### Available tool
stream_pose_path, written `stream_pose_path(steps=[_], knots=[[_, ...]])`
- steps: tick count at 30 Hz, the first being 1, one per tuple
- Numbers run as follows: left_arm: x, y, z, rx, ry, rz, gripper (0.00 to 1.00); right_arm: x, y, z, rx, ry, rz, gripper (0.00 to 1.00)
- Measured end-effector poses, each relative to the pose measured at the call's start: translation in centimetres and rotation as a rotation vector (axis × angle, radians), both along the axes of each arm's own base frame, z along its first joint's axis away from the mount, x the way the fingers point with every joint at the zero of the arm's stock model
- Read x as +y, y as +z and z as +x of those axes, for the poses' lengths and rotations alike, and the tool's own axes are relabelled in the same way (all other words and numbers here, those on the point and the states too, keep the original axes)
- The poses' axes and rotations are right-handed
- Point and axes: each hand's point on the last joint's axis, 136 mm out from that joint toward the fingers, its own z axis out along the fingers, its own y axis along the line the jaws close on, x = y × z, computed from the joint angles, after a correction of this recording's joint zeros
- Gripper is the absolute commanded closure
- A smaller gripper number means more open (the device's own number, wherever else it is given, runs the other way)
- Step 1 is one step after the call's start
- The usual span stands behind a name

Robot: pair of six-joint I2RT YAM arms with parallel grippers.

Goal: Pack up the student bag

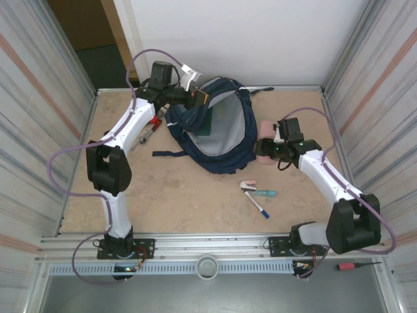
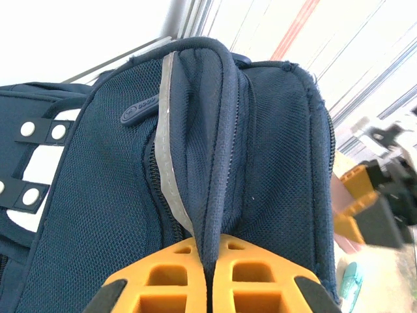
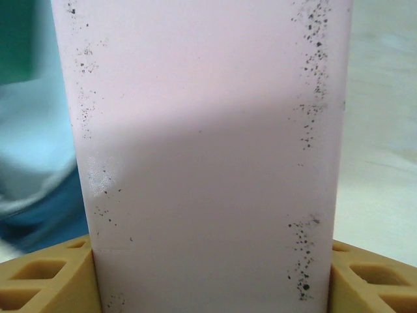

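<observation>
I am midway through packing: the student bag [image 1: 228,156] lies at the far middle of the desk [image 1: 182,195], its mouth gaping towards the camera above, with grey lining and a green book [image 1: 210,120] showing inside.

My left pincer [image 2: 207,264] is closed tight on the bag's rim, the fabric and its zip edge pinched between the two orange fingers, so the opening is propped up on the far left side. My right pincer [image 3: 208,287] grips a pink block [image 1: 267,126], a finger pressed against each long side, just to the right of the bag and low over the desk.

The step in hand, as I judge it, is carrying this block in. The next move calls for lifting it over the bag's right wall, swinging it left above the lining, and letting go only once it is well inside; the left grip should hold the rim up while I do it, or the mouth may sag shut.

My left arm reaches far, elbow bent near the left wall, wrist turned towards the bag. My right arm is folded, forearm angled in from the right. Two pens [image 1: 260,195] wait on the desk, near and right of the bag
</observation>
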Motion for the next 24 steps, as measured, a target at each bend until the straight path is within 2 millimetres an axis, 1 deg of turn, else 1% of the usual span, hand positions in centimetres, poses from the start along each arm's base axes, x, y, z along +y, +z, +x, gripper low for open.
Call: stream_pose_path(steps=[3, 5, 7, 9, 10, 12, 15, 17, 18, 19, 20, 22, 24], knots=[[0.0, 0.0, 0.0, 0.002, 0.001, -0.002, 1.00, 5.3, 2.0, -0.2, -0.017, 0.155, 0.085, 0.52], [0.0, 0.0, 0.0, 0.008, 0.001, -0.005, 1.00, 8.0, 2.6, 0.3, -0.012, 0.220, 0.128, 0.52], [-0.1, 0.1, -0.1, 0.016, 0.000, -0.010, 1.00, 10.2, 2.6, 1.4, 0.005, 0.258, 0.164, 0.51], [-0.1, 0.1, -0.1, 0.022, -0.001, -0.014, 1.00, 12.1, 2.1, 3.2, 0.033, 0.267, 0.195, 0.51], [-0.1, 0.1, -0.2, 0.024, 0.000, -0.015, 1.00, 12.7, 1.8, 4.0, 0.045, 0.265, 0.204, 0.51], [-0.1, 0.1, -0.1, 0.025, 0.000, -0.015, 1.00, 13.6, 0.8, 6.5, 0.069, 0.236, 0.226, 0.51], [-0.2, -0.1, -0.2, 0.029, -0.007, -0.018, 1.00, 14.1, -0.6, 10.3, 0.091, 0.179, 0.246, 0.49], [-0.2, -0.1, -0.2, 0.032, -0.012, -0.020, 1.00, 14.2, -1.5, 12.5, 0.096, 0.146, 0.243, 0.42], [-0.3, -0.2, -0.3, 0.033, -0.014, -0.021, 1.00, 14.1, -2.0, 13.6, 0.097, 0.128, 0.235, 0.40], [-0.3, -0.1, -0.3, 0.033, -0.015, -0.022, 1.00, 14.0, -2.4, 14.5, 0.095, 0.113, 0.227, 0.38], [-0.3, -0.1, -0.3, 0.033, -0.015, -0.022, 1.00, 14.0, -2.7, 15.3, 0.089, 0.101, 0.219, 0.34], [-0.3, -0.1, -0.3, 0.032, -0.015, -0.022, 1.00, 13.9, -3.3, 16.8, 0.079, 0.081, 0.204, 0.26], [-0.3, -0.1, -0.2, 0.031, -0.014, -0.022, 1.00, 14.1, -3.6, 17.8, 0.070, 0.071, 0.200, 0.21]])
